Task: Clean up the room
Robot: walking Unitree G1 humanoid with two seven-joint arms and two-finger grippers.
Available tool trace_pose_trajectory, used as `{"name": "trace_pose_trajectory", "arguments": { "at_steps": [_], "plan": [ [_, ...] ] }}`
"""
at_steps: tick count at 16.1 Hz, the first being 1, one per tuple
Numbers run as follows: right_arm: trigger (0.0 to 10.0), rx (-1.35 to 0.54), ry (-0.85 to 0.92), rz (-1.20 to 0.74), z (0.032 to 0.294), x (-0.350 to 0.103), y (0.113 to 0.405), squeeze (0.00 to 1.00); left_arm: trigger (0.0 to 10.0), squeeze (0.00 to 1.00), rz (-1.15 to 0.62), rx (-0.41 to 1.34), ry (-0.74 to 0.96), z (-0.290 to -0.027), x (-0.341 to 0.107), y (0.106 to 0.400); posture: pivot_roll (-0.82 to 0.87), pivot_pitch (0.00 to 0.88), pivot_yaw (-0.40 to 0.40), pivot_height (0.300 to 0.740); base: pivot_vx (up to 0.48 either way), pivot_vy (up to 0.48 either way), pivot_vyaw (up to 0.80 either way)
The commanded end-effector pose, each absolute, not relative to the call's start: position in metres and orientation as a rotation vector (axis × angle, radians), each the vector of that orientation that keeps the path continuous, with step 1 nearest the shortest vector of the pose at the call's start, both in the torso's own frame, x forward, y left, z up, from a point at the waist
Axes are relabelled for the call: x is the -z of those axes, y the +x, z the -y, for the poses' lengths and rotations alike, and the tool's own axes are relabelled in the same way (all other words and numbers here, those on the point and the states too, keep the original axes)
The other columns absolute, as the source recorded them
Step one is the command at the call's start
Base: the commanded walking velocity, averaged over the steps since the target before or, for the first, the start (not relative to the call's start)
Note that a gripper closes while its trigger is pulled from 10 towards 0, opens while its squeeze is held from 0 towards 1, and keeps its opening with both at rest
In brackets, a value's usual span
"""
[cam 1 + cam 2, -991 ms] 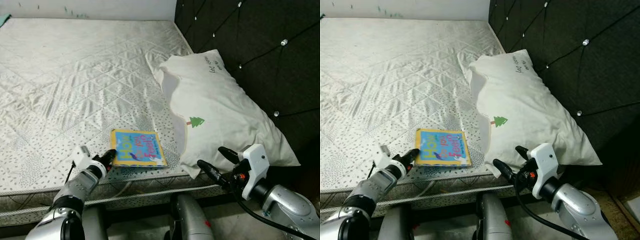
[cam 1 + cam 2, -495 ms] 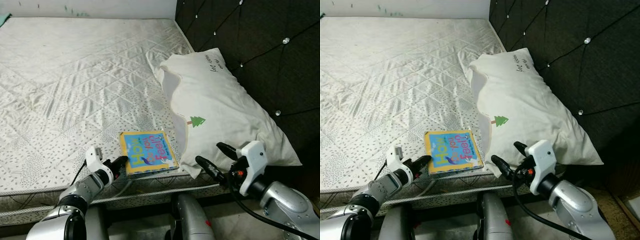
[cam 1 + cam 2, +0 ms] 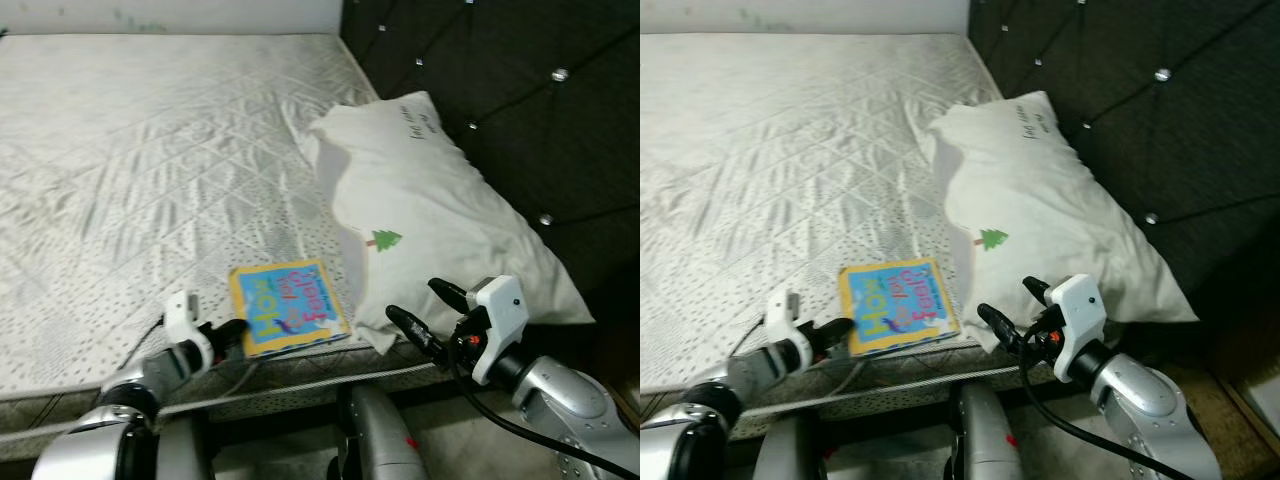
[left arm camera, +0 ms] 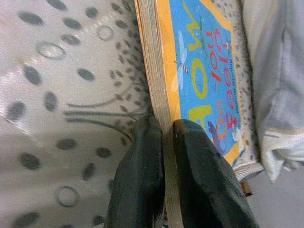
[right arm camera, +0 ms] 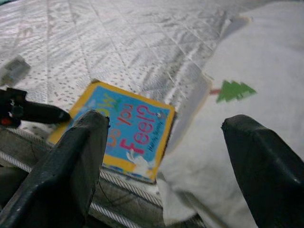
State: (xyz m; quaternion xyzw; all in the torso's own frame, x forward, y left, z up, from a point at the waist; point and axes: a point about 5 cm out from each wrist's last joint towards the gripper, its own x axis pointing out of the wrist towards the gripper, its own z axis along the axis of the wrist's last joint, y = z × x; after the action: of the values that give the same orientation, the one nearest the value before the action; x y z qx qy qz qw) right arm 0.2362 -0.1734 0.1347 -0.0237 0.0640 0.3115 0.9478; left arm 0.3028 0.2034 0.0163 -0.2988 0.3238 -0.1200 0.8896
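Left tool (image 4: 164, 142) clamped on picture book's (image 3: 288, 305) corner at the bed (image 3: 150, 150) edge – thin pinch may slip – right tool (image 3: 428, 305) spread wide beside pillow (image 3: 430, 210)

Bare quilted mattress of the bed (image 3: 150, 150) carries a white pillow (image 3: 430, 220) at frame right and a picture book (image 3: 288, 305) lower centre.

We are seeing a blue board book (image 3: 288, 305) with a yellow border and red lettering, a white pillow (image 3: 430, 210) bearing 1 green tree, a grey-speckled white mattress (image 3: 150, 160), and a black tufted headboard (image 3: 530, 90).
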Motion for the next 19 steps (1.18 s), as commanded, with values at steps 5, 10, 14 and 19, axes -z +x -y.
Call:
{"name": "trace_pose_trajectory", "arguments": {
  "at_steps": [5,10,14,19],
  "plan": [
    [10.0,-0.63,-0.063,-0.109,0.167,-0.139,0.239,0.0,10.0,0.0,-0.695,0.191,-0.471,-0.23,-0.024,0.305,-0.28,0.084,-0.072,0.568,0.0,0.0,0.0],
    [10.0,-0.638,-0.063,-0.079,0.155,-0.154,0.239,0.0,10.0,1.0,-0.685,0.125,-0.394,-0.242,-0.026,0.306,-0.28,0.081,-0.071,0.568,0.0,0.0,0.0],
    [10.0,-0.636,-0.063,-0.071,0.151,-0.159,0.241,0.0,10.0,1.0,-0.687,0.088,-0.291,-0.249,-0.026,0.306,-0.27,0.073,-0.07,0.568,0.0,0.0,0.0],
    [10.0,-0.613,-0.043,-0.06,0.15,-0.152,0.252,0.0,10.0,1.0,-0.574,0.001,-0.151,-0.27,-0.047,0.317,-0.23,0.044,-0.061,0.568,0.0,0.0,0.0]
  ]
}}
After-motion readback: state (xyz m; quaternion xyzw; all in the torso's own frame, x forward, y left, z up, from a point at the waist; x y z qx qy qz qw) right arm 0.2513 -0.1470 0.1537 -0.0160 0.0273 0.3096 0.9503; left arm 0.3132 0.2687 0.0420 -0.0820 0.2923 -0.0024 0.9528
